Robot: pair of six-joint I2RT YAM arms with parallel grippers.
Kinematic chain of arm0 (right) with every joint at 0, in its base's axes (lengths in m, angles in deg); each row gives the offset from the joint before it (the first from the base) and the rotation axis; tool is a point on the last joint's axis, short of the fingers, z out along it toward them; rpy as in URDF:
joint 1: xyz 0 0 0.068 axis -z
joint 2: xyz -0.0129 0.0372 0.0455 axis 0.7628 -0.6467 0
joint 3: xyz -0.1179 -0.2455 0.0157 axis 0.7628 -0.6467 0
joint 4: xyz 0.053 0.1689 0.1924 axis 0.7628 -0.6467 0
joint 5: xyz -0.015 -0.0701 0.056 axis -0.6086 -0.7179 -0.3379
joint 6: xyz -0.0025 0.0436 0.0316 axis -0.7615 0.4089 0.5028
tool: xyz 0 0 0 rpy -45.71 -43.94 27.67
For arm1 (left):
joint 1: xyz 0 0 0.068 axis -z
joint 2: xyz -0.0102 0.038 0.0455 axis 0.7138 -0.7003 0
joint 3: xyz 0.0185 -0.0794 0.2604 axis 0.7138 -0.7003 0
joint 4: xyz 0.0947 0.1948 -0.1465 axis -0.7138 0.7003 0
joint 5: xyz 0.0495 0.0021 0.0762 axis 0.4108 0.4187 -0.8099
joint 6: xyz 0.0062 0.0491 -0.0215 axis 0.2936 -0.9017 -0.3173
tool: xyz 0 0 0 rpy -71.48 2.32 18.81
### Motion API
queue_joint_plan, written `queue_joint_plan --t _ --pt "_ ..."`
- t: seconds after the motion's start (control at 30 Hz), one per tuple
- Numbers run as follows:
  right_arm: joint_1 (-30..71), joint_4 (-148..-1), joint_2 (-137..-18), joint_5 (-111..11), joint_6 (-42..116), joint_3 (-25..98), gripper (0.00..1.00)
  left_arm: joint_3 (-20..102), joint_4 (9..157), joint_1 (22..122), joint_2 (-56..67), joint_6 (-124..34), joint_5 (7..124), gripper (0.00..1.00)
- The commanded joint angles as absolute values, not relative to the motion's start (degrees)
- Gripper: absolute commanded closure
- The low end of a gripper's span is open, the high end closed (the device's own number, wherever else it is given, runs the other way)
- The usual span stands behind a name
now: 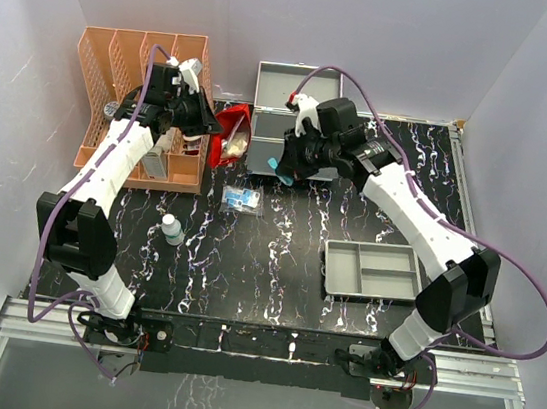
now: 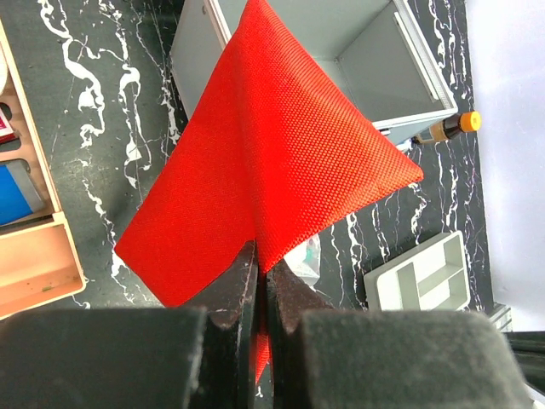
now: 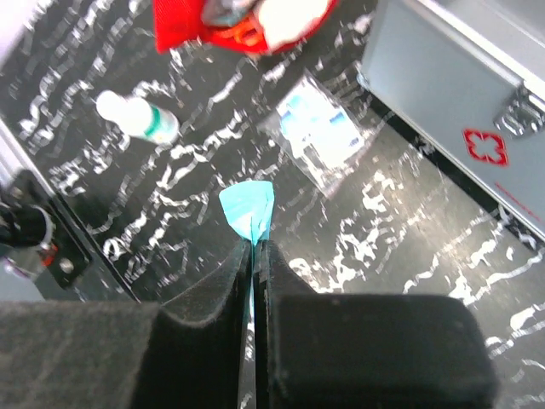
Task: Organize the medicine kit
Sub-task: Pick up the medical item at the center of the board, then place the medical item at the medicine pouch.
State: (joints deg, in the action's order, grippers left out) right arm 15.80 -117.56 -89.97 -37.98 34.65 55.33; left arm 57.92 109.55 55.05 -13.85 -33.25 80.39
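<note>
We see red pouch (image 2: 272, 170), gripped between left fingers (image 2: 226, 298), masking most of medicine kit (image 2: 383, 68). Between right fingers (image 3: 213, 290), teal scrap (image 3: 247, 209) mostly buried; we cannot name it.

Silver-grey metal medicine kit (image 1: 279, 84) sits open, lid upright, red cross on front
</note>
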Motion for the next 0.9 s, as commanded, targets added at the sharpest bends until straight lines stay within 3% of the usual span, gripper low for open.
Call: queue_joint_plan --t 0.0,0.37,0.87 --pt "15.61 -103.44 -90.87 -33.91 45.31 57.81 1.0 60.03 108.5 54.78 -12.45 -33.25 79.9 1.0" --pt "15.61 -71.44 -95.89 -34.39 65.45 54.59 1.0 59.53 107.74 54.85 -11.58 -32.24 80.66 1.0" --pt "15.52 -64.59 -107.57 -31.97 74.75 59.25 1.0 59.4 106.88 54.81 -11.25 -31.42 80.79 1.0"
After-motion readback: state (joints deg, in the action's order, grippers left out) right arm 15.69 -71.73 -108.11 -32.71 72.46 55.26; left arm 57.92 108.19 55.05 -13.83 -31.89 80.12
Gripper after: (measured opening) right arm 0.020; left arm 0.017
